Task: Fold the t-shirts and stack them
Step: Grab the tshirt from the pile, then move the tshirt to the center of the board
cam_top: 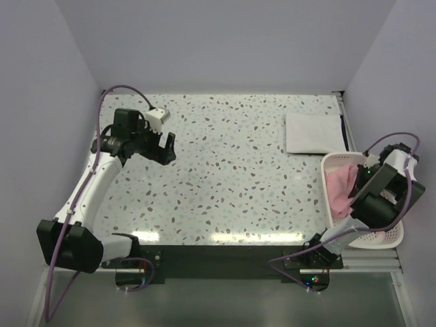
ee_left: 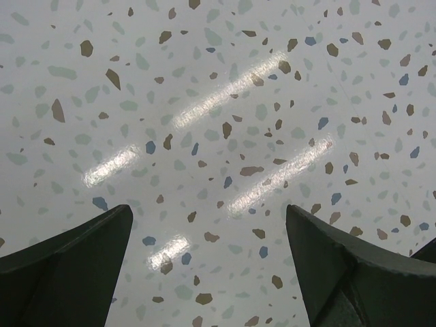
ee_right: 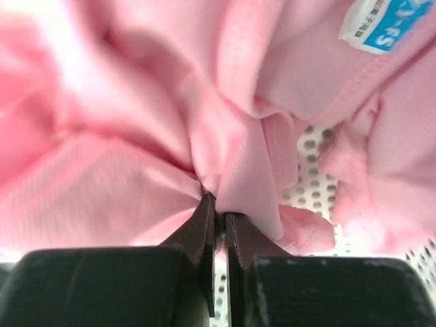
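Overhead view of a speckled table (cam_top: 225,177) with two robot arms mounted at its near edge. One white t-shirt (cam_top: 312,133) lies as a neat folded rectangle at the far right of the table, so that garment appears finished and marks where the stack would go. The pink t-shirt (cam_top: 338,182) is crumpled inside a white perforated basket (cam_top: 371,240) standing at the right edge, just in front of the folded white one. The right gripper (ee_right: 219,211) reaches down into the basket; its wrist view shows the two dark fingers pressed together, pinching a bunched fold of pink cloth, with a blue and white label visible nearby. The left gripper (cam_top: 165,146) hangs over bare table on the far left, well apart from both shirts, its fingers (ee_left: 68,266) spread wide and holding nothing. By these views, about half the work is done: the pink shirt has yet to be lifted out, spread flat, folded and placed on the white one.
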Controlling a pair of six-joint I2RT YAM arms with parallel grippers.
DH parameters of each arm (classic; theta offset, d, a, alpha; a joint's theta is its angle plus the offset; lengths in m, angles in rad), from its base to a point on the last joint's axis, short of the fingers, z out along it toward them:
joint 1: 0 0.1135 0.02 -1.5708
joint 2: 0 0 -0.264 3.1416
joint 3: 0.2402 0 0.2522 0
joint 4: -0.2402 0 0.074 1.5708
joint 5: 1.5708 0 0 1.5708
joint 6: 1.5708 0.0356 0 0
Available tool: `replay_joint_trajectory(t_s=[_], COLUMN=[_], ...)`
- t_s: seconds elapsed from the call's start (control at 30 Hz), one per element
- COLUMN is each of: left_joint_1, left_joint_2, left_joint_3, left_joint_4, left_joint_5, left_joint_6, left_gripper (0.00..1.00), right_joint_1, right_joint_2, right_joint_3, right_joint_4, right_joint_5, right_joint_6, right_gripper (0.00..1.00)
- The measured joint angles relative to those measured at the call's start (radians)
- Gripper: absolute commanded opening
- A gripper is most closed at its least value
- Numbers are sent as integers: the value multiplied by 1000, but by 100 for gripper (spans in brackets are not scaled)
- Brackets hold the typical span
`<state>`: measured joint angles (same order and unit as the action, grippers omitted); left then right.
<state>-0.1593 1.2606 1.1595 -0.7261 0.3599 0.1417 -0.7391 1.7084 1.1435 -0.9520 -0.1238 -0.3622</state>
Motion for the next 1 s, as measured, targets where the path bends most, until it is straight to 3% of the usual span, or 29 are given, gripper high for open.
replay_joint_trajectory(t_s=[0.17,0.3,0.4,0.47,0.6,0.77,0.9,0.93,0.97,1.0], left_joint_1=[0,0,0,0,0,1,16,26,34,43], left_joint_2=[-4,-16,-22,-26,-27,-35,-44,-46,-48,-50], left_joint_3=[0,6,18,27,53,84,122,133,141,149], left_joint_4=[3,3,8,9,14,23,29,29,30,32], left_joint_5=[3,13,19,20,16,-20,-56,-57,-56,-52], left_joint_6=[0,-1,-4,-11,-27,-54,-79,-81,-82,-82], left_gripper=[100,100,100,100,100,100,100,100,100,100], right_joint_1=[-2,21,121,260,531,740,838,839,839,839], right_joint_2=[-99,-206,-299,-358,-428,-389,-303,-291,-285,-282], right_joint_3=[233,515,657,718,766,850,900,898,875,844], right_joint_4=[-240,-298,-307,-318,-297,-92,55,65,87,93], right_joint_5=[-146,-293,-396,-470,-608,-693,-747,-757,-764,-768], right_joint_6=[-130,-237,-271,-258,-70,272,438,456,470,476], right_gripper=[0,0,0,0,0,0,0,2,22,35])
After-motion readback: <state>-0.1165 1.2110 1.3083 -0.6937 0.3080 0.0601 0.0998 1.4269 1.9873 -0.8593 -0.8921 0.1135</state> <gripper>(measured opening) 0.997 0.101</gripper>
